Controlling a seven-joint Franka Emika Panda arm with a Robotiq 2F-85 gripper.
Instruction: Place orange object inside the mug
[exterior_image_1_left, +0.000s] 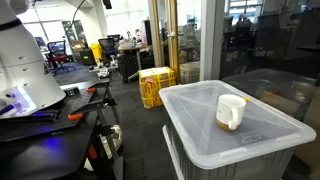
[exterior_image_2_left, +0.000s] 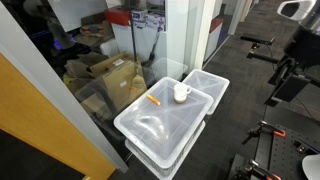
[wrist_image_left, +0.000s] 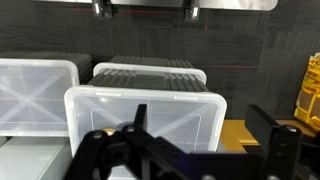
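The white mug (exterior_image_1_left: 231, 110) stands upright on the lid of a translucent grey bin (exterior_image_1_left: 200, 135). It also shows in an exterior view from above (exterior_image_2_left: 182, 93). The slim orange object (exterior_image_2_left: 154, 99) lies flat on the same lid, a short way from the mug and not touching it. My gripper (wrist_image_left: 205, 140) shows in the wrist view as two dark fingers spread wide with nothing between them. It is far from the bin lid. Neither the mug nor the orange object shows in full in the wrist view.
A second lidded bin (exterior_image_2_left: 160, 130) stands against the first. Yellow crates (exterior_image_1_left: 157, 85) sit on the floor behind. Small orange-red tools (exterior_image_1_left: 75, 117) lie on the dark table by the robot base (exterior_image_1_left: 25, 65). A glass wall (exterior_image_2_left: 70, 90) runs beside the bins.
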